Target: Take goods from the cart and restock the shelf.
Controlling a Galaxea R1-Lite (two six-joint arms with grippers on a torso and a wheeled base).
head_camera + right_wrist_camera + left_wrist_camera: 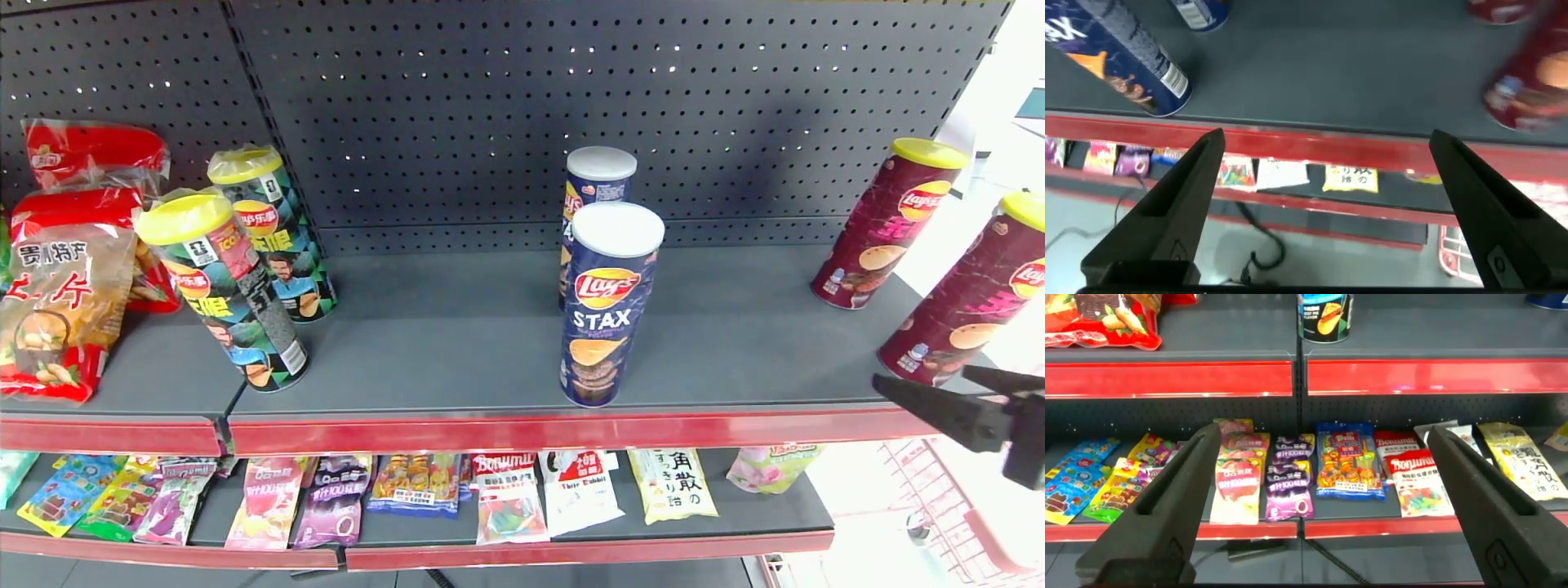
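as right pincer (1324, 137) gapes, cans (611, 302) stand.

Matt grey metal, glossy packaging

The shelf (457, 327) and its perforated back panel (490, 98) look like matt grey painted metal, with a glossy red edge strip (571, 429). The blue canisters (608, 302) and maroon canisters (886, 224) are smooth, shiny printed tubes with plastic lids; the green canisters (224, 286) wear crinkled clear film. The snack bags (57, 302) and candy packets (1347, 461) are glossy plastic. The left hand (1323, 431) and right hand (1327, 137) look like matt black plastic.
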